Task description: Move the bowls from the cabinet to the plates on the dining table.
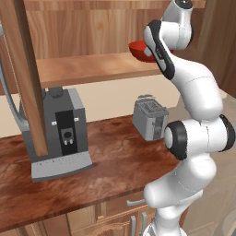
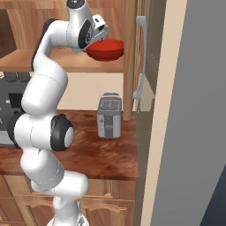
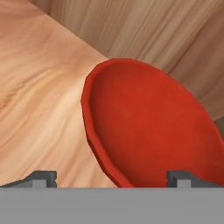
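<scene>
Item 1, red bowl point(image 3: 153, 127): it sits upright on the wooden shelf point(image 1: 87, 69) of the wall cabinet point(image 1: 92, 27), near the shelf's right end and close to its front edge. In my hand view its near rim runs between the two finger tips, one tip point(image 3: 41, 178) over bare shelf wood and the other over the bowl's inside. I cannot tell whether either tip touches it.

Item 2, gripper point(image 3: 111, 179): I read the jaws as spread wide, holding nothing. In the right base view the hand point(image 2: 98, 32) is just at the bowl's left rim, angled down toward it.

Item 3, arm: it rises from the base past the counter's front edge and reaches up to shelf level.

Item 4, counter point(image 1: 106, 175): reddish-brown wood-grain top below the shelf. A grey toaster point(image 1: 150, 119) stands toward its right back part. A dark grey coffee machine point(image 1: 60, 133) stands toward its left.

Item 5, open cabinet door point(image 1: 25, 78): I see it edge-on in front of the coffee machine, with a long grey bar handle point(image 2: 140, 57) visible on the right-side door.
</scene>
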Available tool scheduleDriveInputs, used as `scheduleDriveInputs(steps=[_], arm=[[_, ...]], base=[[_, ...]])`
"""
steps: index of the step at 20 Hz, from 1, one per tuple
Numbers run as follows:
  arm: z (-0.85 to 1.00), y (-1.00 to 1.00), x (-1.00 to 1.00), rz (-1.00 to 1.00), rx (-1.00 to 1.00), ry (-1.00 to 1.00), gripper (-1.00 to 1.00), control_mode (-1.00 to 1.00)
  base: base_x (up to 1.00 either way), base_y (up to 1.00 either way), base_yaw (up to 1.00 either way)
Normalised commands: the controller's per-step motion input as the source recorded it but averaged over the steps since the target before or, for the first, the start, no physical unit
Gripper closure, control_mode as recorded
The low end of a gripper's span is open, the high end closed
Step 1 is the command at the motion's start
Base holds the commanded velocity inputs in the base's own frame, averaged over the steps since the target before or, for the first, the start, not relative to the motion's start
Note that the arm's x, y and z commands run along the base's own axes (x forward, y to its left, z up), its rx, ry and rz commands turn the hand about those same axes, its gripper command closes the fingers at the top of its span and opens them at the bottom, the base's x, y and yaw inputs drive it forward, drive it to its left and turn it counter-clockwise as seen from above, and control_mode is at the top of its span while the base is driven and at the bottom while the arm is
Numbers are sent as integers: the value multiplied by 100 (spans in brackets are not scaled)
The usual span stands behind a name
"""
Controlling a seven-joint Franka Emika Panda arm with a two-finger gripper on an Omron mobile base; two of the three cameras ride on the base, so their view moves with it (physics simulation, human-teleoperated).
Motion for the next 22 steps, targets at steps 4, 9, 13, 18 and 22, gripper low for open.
scheduleDriveInputs(steps=[4,9,13,18,22], arm=[[-28,0,10,0,0,0,-100,-100],[-15,0,15,0,0,0,-100,-100],[-1,0,16,0,0,0,-100,-100],[0,0,15,0,-1,1,-100,-100],[0,0,21,0,-1,2,-100,-100]], base=[[0,0,0],[0,0,0],[0,0,0],[0,0,0],[0,0,0]])
